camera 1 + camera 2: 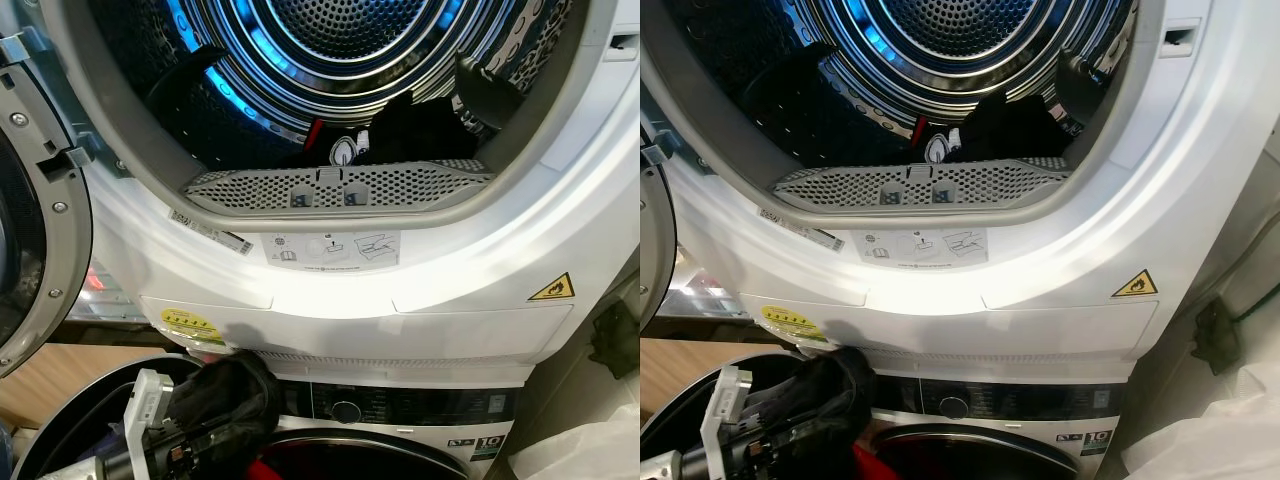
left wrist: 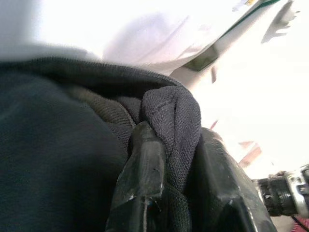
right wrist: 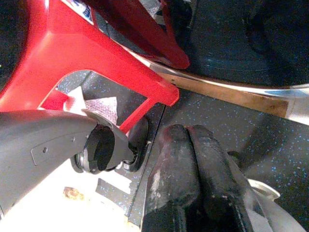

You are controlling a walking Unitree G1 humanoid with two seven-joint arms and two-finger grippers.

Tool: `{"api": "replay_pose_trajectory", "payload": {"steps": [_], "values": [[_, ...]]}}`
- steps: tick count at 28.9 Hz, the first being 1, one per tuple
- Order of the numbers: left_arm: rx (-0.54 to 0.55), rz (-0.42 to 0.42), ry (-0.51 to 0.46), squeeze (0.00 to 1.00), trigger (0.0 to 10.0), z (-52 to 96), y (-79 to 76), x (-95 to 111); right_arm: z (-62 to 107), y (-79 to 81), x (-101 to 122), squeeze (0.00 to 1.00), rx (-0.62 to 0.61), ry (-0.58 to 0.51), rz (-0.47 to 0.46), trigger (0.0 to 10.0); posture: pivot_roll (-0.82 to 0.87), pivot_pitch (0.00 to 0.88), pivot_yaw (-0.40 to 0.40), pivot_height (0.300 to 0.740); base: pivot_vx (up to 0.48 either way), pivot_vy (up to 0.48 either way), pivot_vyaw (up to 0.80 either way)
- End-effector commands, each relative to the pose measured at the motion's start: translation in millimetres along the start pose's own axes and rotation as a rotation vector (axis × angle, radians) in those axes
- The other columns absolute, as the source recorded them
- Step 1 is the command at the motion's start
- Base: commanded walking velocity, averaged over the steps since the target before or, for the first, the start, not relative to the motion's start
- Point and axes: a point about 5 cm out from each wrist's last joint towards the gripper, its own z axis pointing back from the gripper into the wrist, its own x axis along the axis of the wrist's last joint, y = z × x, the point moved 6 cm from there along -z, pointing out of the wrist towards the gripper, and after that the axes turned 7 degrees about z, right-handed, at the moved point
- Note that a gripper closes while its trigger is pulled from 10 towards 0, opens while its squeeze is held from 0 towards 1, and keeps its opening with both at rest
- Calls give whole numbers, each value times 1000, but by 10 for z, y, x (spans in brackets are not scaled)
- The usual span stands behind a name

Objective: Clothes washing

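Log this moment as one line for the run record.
left claw: shut on dark cloth below dryer | right claw: shut, idle | dryer door: open

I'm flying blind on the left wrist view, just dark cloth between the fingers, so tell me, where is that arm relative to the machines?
Observer: The left gripper is low in front of the stacked machines, below the open dryer drum, holding a dark garment.
Operator: Is anything already in the drum?
Observer: Yes, dark clothes lie at the bottom of the drum, just behind the perforated lint filter.
Operator: Is the dryer door out of my way?
Observer: The dryer door is swung open at the robot's left.
Operator: And the other arm?
Observer: The right gripper hangs shut and empty over a dark speckled floor, near a red plastic frame.
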Motion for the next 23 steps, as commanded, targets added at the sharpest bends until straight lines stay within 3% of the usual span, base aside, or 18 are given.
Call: {"api": "replay_pose_trajectory", "payload": {"steps": [1,13,23], "values": [[-33,-32,7,0,0,11,-61,80,-11,55,27,0,13,-1,-10,10000,107,0,120,740,0,0,0],[-221,-138,158,0,0,-124,-227,214,-19,50,75,0,13,-9,-4,10000,113,0,115,740,0,0,0],[-461,-206,194,0,0,-488,-518,373,-22,53,90,0,6,-13,-23,10000,98,0,124,740,0,0,0]]}}
